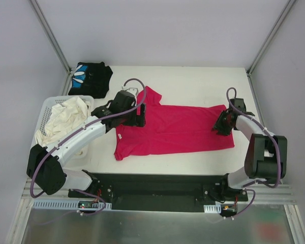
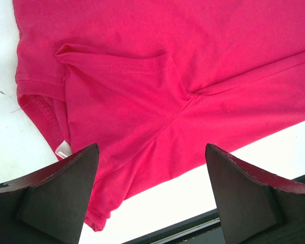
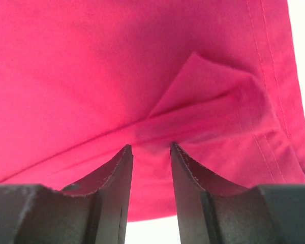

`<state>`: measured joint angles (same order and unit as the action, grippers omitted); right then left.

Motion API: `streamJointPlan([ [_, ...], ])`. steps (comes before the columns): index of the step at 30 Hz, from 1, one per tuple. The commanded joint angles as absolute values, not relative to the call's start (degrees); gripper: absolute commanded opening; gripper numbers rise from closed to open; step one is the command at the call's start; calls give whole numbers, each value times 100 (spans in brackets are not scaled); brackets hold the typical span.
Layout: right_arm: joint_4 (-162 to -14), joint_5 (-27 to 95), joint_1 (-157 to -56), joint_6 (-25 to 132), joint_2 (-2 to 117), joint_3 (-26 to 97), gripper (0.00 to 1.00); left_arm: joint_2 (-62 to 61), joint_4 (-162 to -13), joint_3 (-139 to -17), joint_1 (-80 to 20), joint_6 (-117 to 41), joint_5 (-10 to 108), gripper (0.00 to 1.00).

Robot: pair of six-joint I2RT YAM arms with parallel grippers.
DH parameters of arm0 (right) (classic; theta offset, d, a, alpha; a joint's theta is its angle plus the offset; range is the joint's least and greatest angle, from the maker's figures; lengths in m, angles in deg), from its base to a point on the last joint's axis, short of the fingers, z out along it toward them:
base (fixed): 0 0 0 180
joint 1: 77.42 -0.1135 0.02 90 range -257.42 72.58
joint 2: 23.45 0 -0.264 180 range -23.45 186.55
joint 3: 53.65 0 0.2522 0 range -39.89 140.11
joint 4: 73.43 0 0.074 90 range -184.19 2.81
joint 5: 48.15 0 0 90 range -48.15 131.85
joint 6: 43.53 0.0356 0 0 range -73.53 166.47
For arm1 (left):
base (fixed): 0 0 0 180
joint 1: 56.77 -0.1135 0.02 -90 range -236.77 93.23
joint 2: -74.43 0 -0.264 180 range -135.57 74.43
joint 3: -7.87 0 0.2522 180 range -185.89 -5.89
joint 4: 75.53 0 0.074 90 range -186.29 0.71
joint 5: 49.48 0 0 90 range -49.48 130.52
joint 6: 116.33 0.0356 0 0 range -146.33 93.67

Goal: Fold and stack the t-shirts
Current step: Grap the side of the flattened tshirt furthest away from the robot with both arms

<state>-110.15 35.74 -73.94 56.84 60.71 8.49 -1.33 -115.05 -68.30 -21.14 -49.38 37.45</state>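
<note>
Across the middle of the desk (image 1: 203, 84) the magenta-red t-shirt (image 1: 178, 129) lies spread flat, with its collar end to the left and its hem to the right. The left hand (image 1: 139, 118) hovers over the sleeve-and-collar end, jaws spread wide and holding nothing. The right hand (image 1: 222, 125) sits at the hem, jaws narrowly parted over a raised crease, clamping nothing that shows. The black t-shirt (image 1: 90, 77) lies at the far left corner, well apart.

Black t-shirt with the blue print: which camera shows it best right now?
Top external. The black t-shirt lies at the far left, beyond the basket, fully in view with its print visible. Both wrist views show the magenta t-shirt and none of the black one.
</note>
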Motion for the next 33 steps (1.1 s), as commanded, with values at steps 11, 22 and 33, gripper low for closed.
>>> streamJointPlan([
  [11,-11355,3359,-7408,5526,7929,2409,39,-203,-11434,-6811,-2083,-4699,3806,84],
  [22,-11470,3516,-7408,5675,7219,1340,39,-168,-11434,-6794,-2083,-4637,3736,84],
  [33,-12059,3921,-7426,5622,5453,257,40,113,-11434,-6741,-2083,-4620,3612,85],
])
